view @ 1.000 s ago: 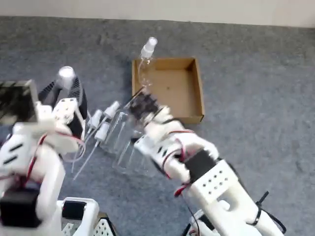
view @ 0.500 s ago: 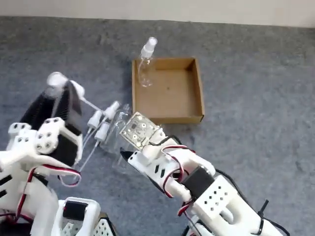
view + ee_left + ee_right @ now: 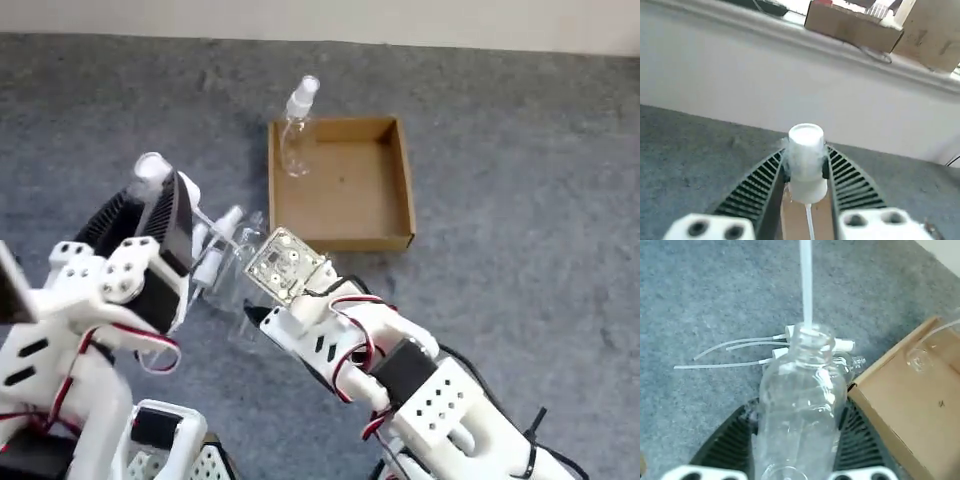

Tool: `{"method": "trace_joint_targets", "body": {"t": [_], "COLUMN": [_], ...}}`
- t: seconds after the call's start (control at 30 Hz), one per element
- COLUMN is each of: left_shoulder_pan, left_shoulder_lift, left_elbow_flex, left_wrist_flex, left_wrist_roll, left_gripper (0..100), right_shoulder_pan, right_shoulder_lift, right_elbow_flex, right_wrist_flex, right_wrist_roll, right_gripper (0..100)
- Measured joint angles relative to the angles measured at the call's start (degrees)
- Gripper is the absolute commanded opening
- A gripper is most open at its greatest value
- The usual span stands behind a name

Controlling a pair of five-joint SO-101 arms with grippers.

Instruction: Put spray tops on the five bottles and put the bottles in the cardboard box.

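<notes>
My left gripper (image 3: 805, 159) is shut on a white spray top (image 3: 806, 140), held up at the left (image 3: 150, 166) with its thin tube hanging down. My right gripper (image 3: 800, 412) is shut on a clear bottle (image 3: 800, 390), held upright in the middle of the carpet. The tube (image 3: 805, 285) comes down from above to the bottle's mouth. The cardboard box (image 3: 345, 241) lies at the back, and one bottle with a spray top (image 3: 296, 125) leans at its back left corner. The right arm (image 3: 340, 330) hides its own fingers in the high view.
Loose spray tops (image 3: 215, 245) with long tubes (image 3: 725, 347) lie on the grey carpet between the arms. Clear bottles (image 3: 238, 285) lie beside them, partly under the right arm. The box's edge (image 3: 905, 405) is close to the held bottle.
The left gripper, still holding the spray top, has swung right toward the right arm. The right arm turned its wrist a second ago and has kept still since.
</notes>
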Motion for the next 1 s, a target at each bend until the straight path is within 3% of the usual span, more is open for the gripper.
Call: {"method": "trace_joint_targets", "body": {"t": [0.43, 0.77, 1.0], "left_shoulder_pan": [0.35, 0.62, 3.96], "left_shoulder_lift": [0.0, 0.0, -0.18], "left_elbow_flex": [12.13, 22.24, 28.48], "left_wrist_flex": [0.0, -3.34, -5.71], "left_wrist_roll": [-3.08, -5.36, -8.7], "left_gripper": [0, 0, 0], "right_shoulder_pan": [-0.18, -0.26, 0.18], "right_shoulder_lift": [0.0, 0.09, 0.18], "right_elbow_flex": [0.35, 11.43, 13.63], "right_wrist_flex": [-0.7, -21.01, -23.12], "right_wrist_roll": [0.0, -5.27, -5.8], "right_gripper": [0.4, 0.4, 0.4]}}
